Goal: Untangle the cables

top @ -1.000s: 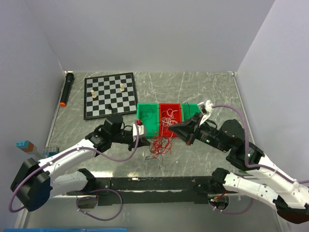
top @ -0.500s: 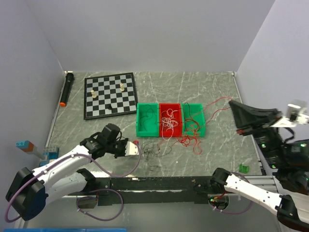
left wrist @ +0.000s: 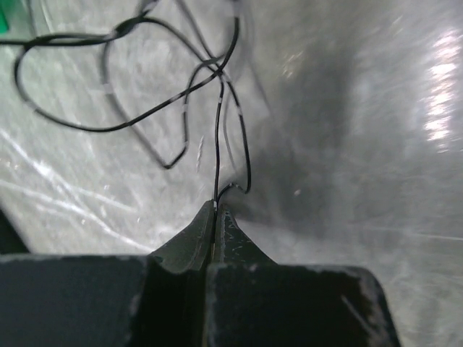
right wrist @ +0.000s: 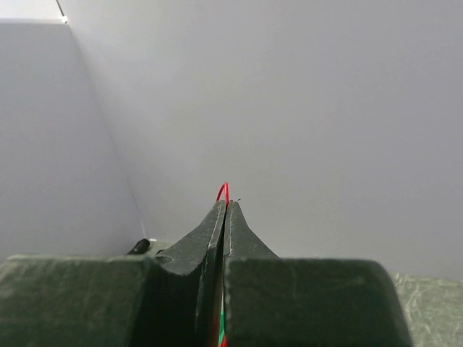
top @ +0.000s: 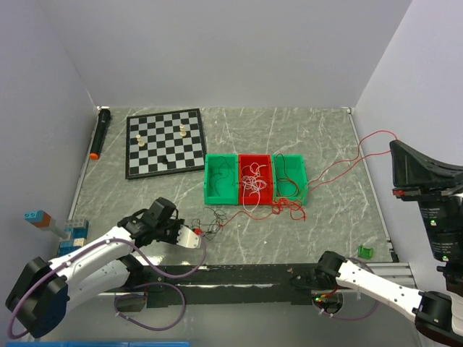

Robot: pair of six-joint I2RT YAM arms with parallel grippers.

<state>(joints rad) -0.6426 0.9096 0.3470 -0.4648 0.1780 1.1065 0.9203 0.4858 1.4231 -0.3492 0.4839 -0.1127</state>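
Left tool: low over the bench at the near left, pressed together on a dark strand that loops loosely over the surface.
Cables: small red clump just before the tray, with white loops in its red middle compartment.
Tray: green, red, green compartments, mid-bench.
Right tool: raised high at the right, pinching a red strand that runs down to the tray's right end.
Chessboard: far left, a few pieces standing on it.
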